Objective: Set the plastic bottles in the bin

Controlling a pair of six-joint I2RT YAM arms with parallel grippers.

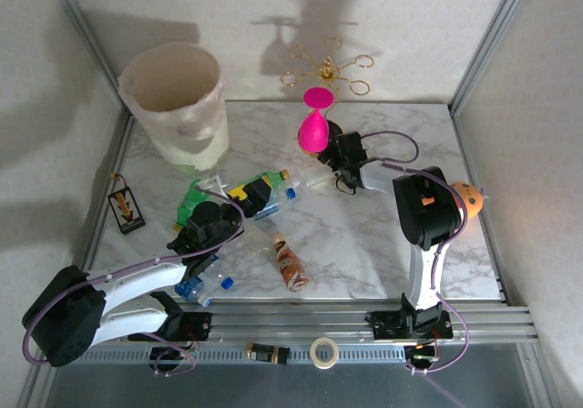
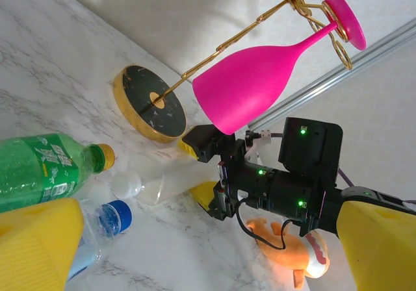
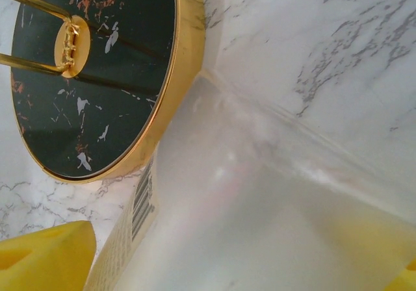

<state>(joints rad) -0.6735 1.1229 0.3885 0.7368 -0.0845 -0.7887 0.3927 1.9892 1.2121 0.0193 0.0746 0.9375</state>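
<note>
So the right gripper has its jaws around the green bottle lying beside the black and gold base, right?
Not the green bottle: the right gripper has its jaws around the clear white-capped bottle, as the left wrist view shows. It does lie beside the black and gold base.

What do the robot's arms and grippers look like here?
The left arm and right arm have white links, black joint housings and purple cables. The left gripper and right gripper are black with yellow finger pads; the right one shows green lights.
</note>
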